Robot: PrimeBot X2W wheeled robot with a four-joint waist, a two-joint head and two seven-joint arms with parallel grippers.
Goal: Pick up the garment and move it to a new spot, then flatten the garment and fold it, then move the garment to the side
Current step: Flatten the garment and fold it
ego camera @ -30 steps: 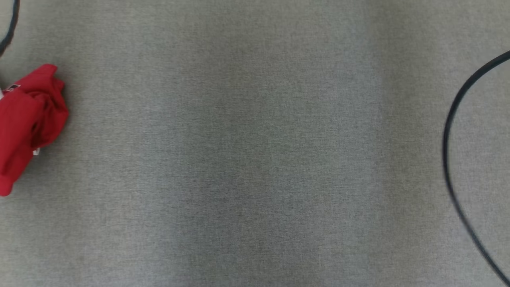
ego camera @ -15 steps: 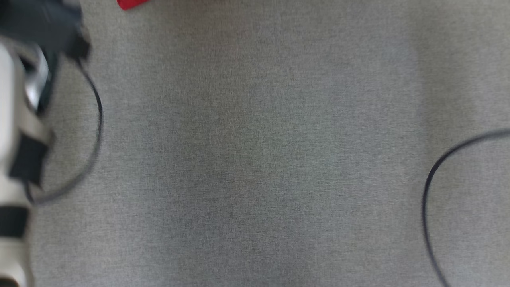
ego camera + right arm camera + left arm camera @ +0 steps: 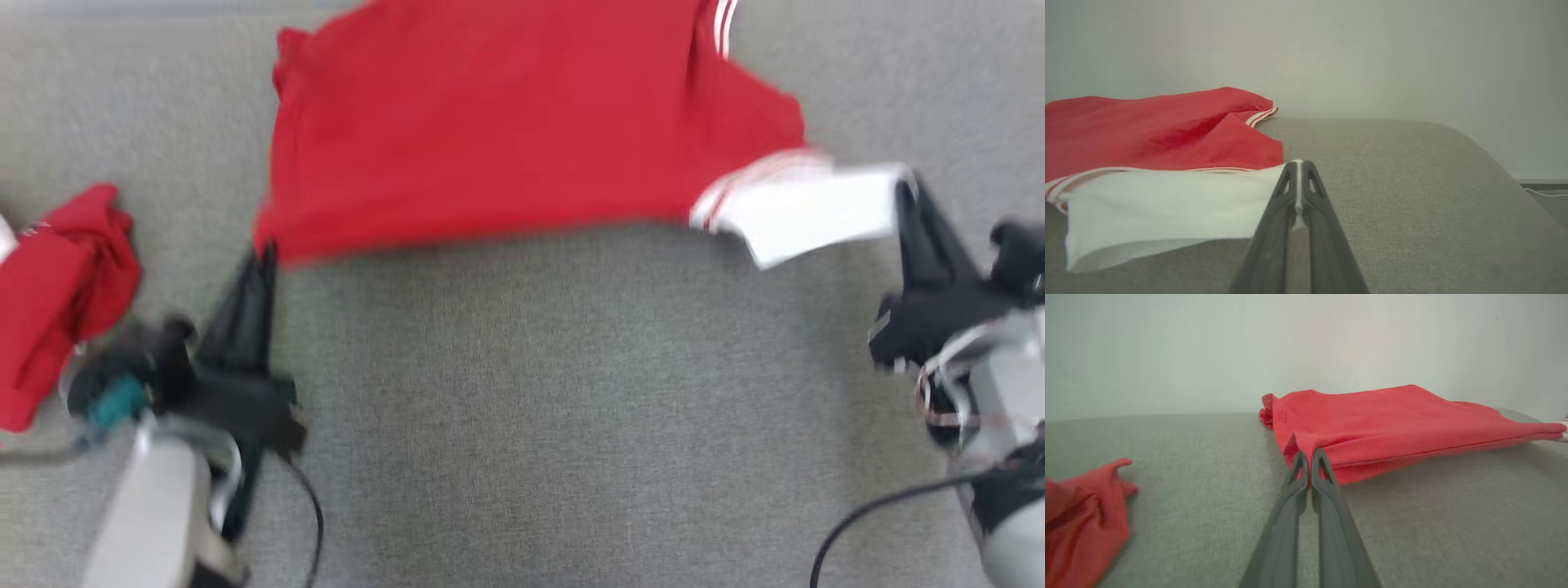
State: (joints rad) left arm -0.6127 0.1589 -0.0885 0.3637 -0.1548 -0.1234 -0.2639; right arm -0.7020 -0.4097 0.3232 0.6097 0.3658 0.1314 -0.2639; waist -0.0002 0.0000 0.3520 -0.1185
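Note:
The garment (image 3: 506, 122) is a red shirt with white stripes and a white sleeve (image 3: 808, 212), lying spread across the far part of the grey surface. My left gripper (image 3: 265, 253) is shut on its near left hem corner; in the left wrist view the fingertips (image 3: 1309, 455) pinch a raised fold of the red cloth (image 3: 1392, 416). My right gripper (image 3: 902, 192) is shut on the white sleeve's edge. In the right wrist view, white cloth (image 3: 1167, 204) runs between the closed fingertips (image 3: 1298, 163), with the red body (image 3: 1147, 126) behind.
A second, crumpled red cloth (image 3: 57, 278) lies at the left, also in the left wrist view (image 3: 1077, 522). Black cables (image 3: 314, 523) trail from both arms. The grey surface (image 3: 555, 408) drops off at the right (image 3: 1502, 163), with a pale wall behind.
Both my grippers have come down, bringing the garment into the head camera's picture. It showed bare grey surface and cables before; now both grippers and the spread garment are in it.

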